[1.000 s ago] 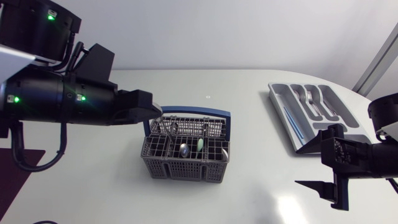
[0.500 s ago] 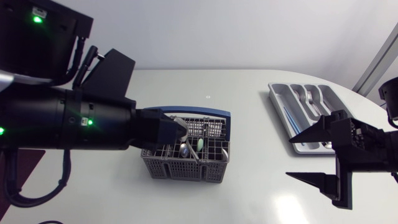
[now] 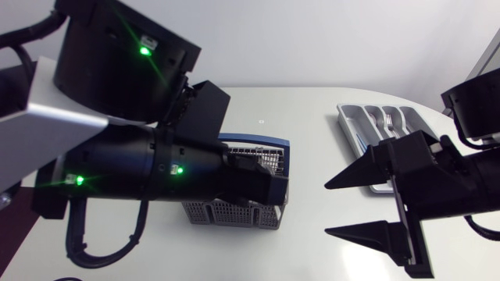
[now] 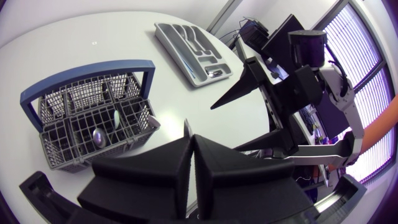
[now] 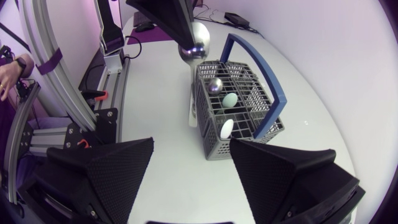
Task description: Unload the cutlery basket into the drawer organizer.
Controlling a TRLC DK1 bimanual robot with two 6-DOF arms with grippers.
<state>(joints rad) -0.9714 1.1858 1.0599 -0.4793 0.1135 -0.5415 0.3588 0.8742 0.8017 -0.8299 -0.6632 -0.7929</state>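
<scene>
The grey wire cutlery basket point(image 3: 234, 212) with a blue handle stands mid-table, largely hidden under my left arm in the head view. My left gripper point(image 5: 188, 31) is shut on a metal spoon point(image 5: 196, 48), which hangs bowl-up with its handle down beside the basket point(image 5: 239, 106). In the left wrist view the spoon's end point(image 4: 187, 127) pokes out between the shut fingers. A metal spoon point(image 5: 214, 86), a pale green one point(image 5: 230, 99) and a white one point(image 5: 227, 129) stay in the basket. My right gripper point(image 3: 328, 208) stands open and empty, right of the basket. The grey organizer point(image 3: 344, 117) lies at the far right.
The organizer point(image 4: 163, 32) holds a fork and other cutlery in its slots. My right arm partly covers its near end in the head view. Bare white table lies between the basket and the organizer, and in front of the basket.
My left arm has shifted right, carrying the spoon with it. My right gripper has come up and left toward the middle of the table.
</scene>
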